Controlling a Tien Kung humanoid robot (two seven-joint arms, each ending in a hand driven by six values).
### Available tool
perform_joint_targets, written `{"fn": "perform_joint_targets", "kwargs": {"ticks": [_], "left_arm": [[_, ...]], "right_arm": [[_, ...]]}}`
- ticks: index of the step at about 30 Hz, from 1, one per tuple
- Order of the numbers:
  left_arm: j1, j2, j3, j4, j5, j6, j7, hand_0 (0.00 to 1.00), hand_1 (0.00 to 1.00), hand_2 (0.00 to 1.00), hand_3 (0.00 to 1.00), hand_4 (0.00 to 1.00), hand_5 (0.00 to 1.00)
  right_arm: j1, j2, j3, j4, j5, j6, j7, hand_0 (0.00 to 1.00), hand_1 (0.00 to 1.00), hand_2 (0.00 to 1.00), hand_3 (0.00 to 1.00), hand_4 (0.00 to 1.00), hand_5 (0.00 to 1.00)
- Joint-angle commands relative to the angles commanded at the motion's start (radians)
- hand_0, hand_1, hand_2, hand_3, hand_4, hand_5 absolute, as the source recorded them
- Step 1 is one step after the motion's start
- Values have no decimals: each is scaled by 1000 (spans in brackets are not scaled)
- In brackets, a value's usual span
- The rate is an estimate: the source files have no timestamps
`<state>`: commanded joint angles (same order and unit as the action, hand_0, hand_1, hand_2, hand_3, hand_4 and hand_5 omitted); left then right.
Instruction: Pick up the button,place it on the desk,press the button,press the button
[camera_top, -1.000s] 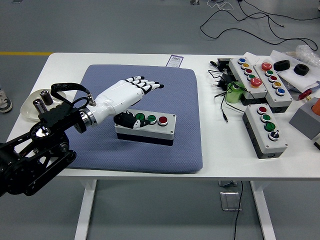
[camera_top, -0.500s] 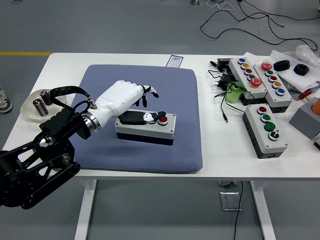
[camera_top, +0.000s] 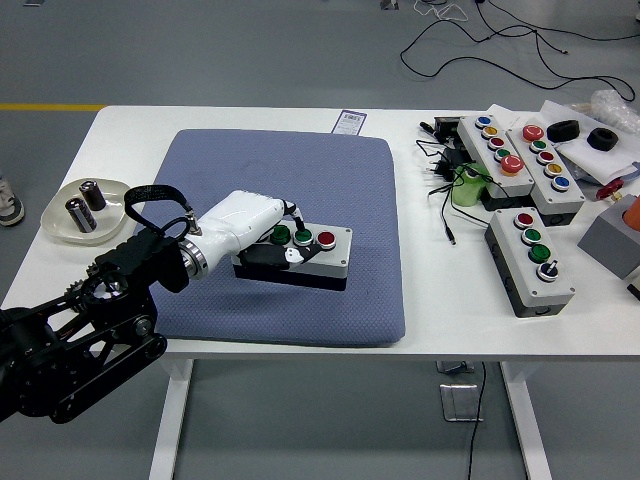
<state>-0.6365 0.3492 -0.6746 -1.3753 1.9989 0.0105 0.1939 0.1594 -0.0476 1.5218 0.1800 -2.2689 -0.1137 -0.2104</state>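
A grey button box (camera_top: 326, 258) with two green buttons and one red button lies on the blue pad (camera_top: 300, 160) near the pad's middle. My left hand (camera_top: 262, 232), white with black joints, is over the box's left part, with one finger at the middle green button. Its fingers (camera_top: 288, 211) reach over the box's top and its thumb (camera_top: 290, 256) lies across the front face. The box rests on the pad. The box's left end is hidden by the hand. My right arm is out of view.
A white dish (camera_top: 58, 218) with two batteries sits at the left of the table. Three more button boxes (camera_top: 530, 262) (camera_top: 495, 155) (camera_top: 545, 160), black cables (camera_top: 445, 195), a green item (camera_top: 466, 187) and two black rings (camera_top: 563, 130) lie at the right.
My left hand came down from above the box with fingers spread. It has drawn back left and curled its fingers, with one at the middle green button.
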Motion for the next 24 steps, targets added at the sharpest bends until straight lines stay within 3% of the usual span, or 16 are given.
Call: {"fn": "perform_joint_targets", "kwargs": {"ticks": [14, 17, 21, 24], "left_arm": [[-6, -2, 36, 33, 13, -64, 25, 2, 2, 2, 649, 722, 867], [-6, -4, 32, 30, 17, -39, 22, 2, 2, 2, 649, 722, 867], [-10, -14, 15, 5, 17, 45, 6, 2, 2, 2, 654, 721, 878], [-22, -27, 14, -9, 10, 76, -5, 2, 2, 2, 654, 721, 878]], "right_arm": [[6, 0, -17, 0, 0, 0, -1, 673, 658, 674, 624, 310, 173], [6, -1, -18, 0, 0, 0, -1, 673, 658, 674, 624, 310, 173], [6, -2, -20, 0, 0, 0, -1, 673, 658, 674, 624, 310, 173], [7, -2, -21, 0, 0, 0, -1, 673, 658, 674, 624, 310, 173]]}}
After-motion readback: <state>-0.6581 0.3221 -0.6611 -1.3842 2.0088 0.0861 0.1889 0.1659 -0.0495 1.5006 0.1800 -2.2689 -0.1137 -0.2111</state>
